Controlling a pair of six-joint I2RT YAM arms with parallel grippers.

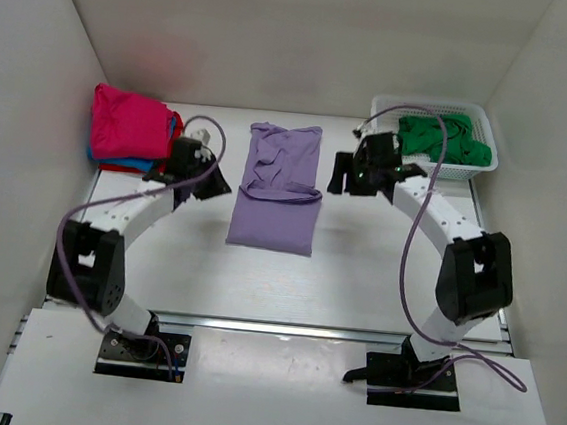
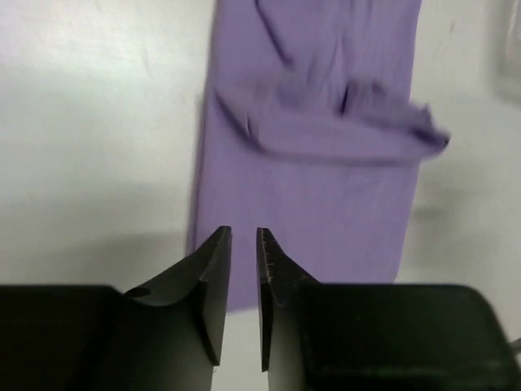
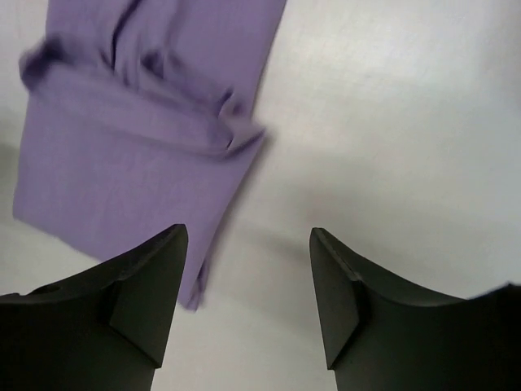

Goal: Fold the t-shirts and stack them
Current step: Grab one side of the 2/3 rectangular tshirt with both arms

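A lilac purple t-shirt (image 1: 278, 187) lies in the middle of the table as a long strip, its near half folded flat with a rumpled fold across the middle. It also shows in the left wrist view (image 2: 326, 187) and the right wrist view (image 3: 122, 163). My left gripper (image 1: 216, 183) hovers at the shirt's left edge, its jaws almost together and empty (image 2: 244, 232). My right gripper (image 1: 339, 175) hovers off the shirt's right edge, open and empty (image 3: 248, 232). A folded stack with the magenta pink shirt (image 1: 126, 122) on top, red and blue edges below, sits at the back left. A green shirt (image 1: 441, 139) lies in the basket.
The white lattice basket (image 1: 479, 116) stands at the back right corner. White walls close in the table on the left, back and right. Each arm's cable loops above the table.
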